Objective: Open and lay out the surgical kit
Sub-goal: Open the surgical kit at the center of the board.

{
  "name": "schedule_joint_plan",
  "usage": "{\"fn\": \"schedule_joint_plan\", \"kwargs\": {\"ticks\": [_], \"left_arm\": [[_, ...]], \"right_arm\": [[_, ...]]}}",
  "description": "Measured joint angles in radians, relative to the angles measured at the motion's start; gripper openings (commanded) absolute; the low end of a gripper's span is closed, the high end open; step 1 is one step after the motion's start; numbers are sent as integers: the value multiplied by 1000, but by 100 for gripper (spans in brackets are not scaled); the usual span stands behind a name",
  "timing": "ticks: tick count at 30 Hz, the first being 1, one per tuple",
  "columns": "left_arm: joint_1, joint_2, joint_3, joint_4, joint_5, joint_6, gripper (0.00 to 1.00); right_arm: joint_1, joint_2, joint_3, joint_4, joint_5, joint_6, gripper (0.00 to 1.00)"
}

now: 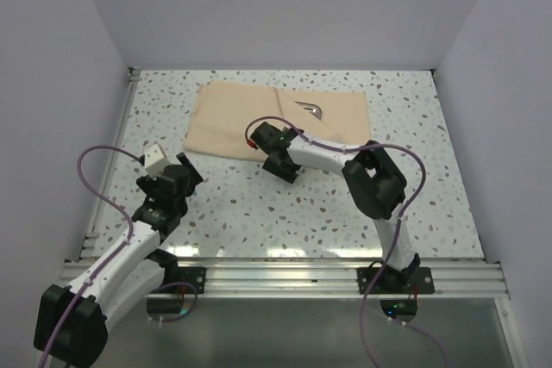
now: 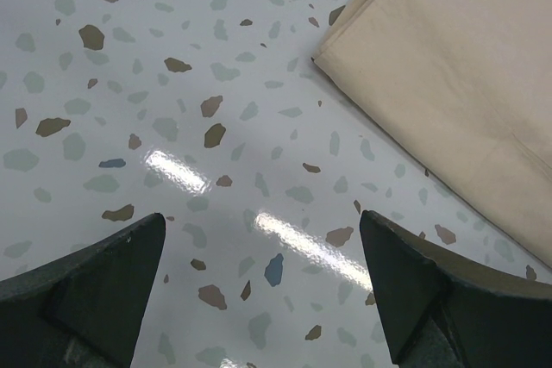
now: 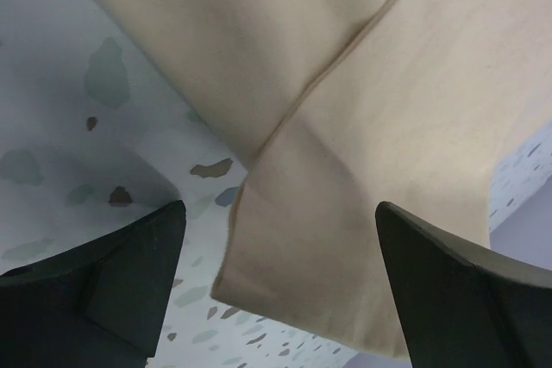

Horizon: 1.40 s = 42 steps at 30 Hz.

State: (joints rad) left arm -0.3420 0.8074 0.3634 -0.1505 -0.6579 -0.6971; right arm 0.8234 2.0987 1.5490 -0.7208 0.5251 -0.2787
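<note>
Observed beige cloth wrap (image 1: 233, 118) folded flat at the far middle of the speckled table (image 1: 259, 213), with a crease down its centre. Noted a small shiny metal piece (image 1: 309, 110) on the wrap's right half — kind not resolvable from above. Found the right gripper (image 1: 272, 151) at the wrap's near edge, about mid-length, overlapping the hem; cannot tell whether touching. Found the left gripper (image 1: 177, 177) over bare table, near the wrap's near-left corner but apart from it. Logged purple cables (image 1: 95, 170) looping off both arms and an aluminium rail (image 1: 285, 277) along the near edge — both bases bolted there. Saw both grippers' fingers spread wide here.
</note>
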Motion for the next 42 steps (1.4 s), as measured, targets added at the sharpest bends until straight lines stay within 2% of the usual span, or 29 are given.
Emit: {"fn": "schedule_joint_plan", "kwargs": {"ticks": [3,4,6,7,10,19,22,25,28,33,36,39,42], "left_arm": [[0,0,0,0,0,0,99],[0,0,0,0,0,0,99],[0,0,0,0,0,0,100],[0,0,0,0,0,0,99],[0,0,0,0,0,0,99],[0,7,0,0,0,0,100],[0,13,0,0,0,0,99],[0,13,0,0,-1,-1,99],[0,13,0,0,-2,-3,99],[0,7,0,-5,-9,-18,99],[0,-2,0,-16,-15,-24,99],[0,-15,7,-50,-21,-27,99],[0,-36,36,-107,-20,-33,98]], "right_arm": [[-17,2,18,6,26,-1,68],[-23,2,24,10,39,1,57],[-34,2,34,15,61,6,47],[-37,2,37,17,68,9,33],[-46,2,42,21,92,13,0],[-45,11,66,-5,148,68,0],[-40,-6,63,-24,184,139,0],[-29,-92,24,-71,246,289,0],[-12,-314,-80,-96,259,470,0],[3,-914,-328,-88,196,710,0],[-2,-1165,-423,-105,156,816,0],[-2,-1281,-494,-153,106,900,0],[-2,-1287,-558,-188,48,957,0]]}}
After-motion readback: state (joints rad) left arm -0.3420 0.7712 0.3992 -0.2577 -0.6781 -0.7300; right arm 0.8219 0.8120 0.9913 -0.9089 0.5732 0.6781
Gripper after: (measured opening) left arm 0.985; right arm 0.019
